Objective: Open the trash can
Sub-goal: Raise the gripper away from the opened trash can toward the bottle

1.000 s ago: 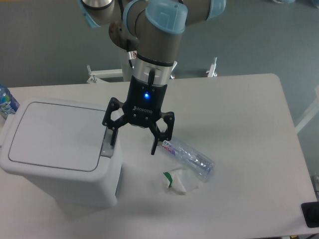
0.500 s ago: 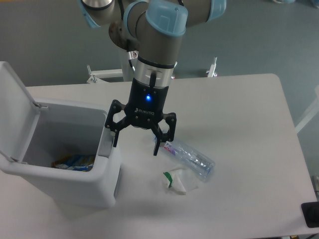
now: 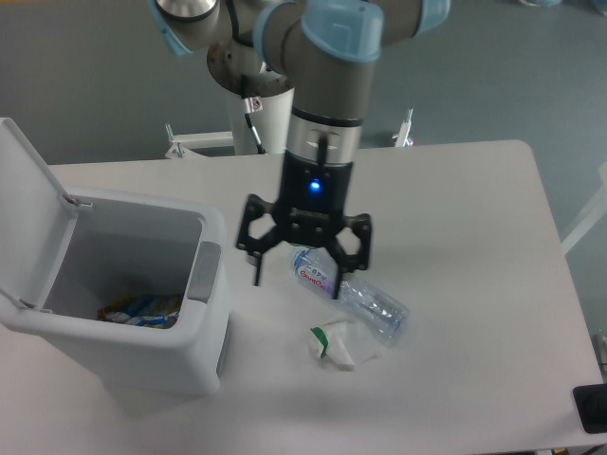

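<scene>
The large white trash can (image 3: 123,360) stands at the table's left. Its flat lid (image 3: 33,204) is swung up on the far left side. The bin's inside shows, with some colourful wrappers (image 3: 137,308) at the bottom. The grey push latch (image 3: 206,273) sits on the bin's right rim. My gripper (image 3: 296,282) hangs open and empty to the right of the bin, apart from the latch, above the near end of a clear plastic bottle (image 3: 349,296) lying on the table.
A crumpled white wrapper with a green tag (image 3: 334,346) lies in front of the bottle. A black object (image 3: 593,408) sits at the table's front right corner. The white table (image 3: 474,237) stretches to the right.
One second ago the lid was shut with a finger at the latch. The lid then sprang open. Since then my gripper has moved right, away from the bin, over the bottle.
</scene>
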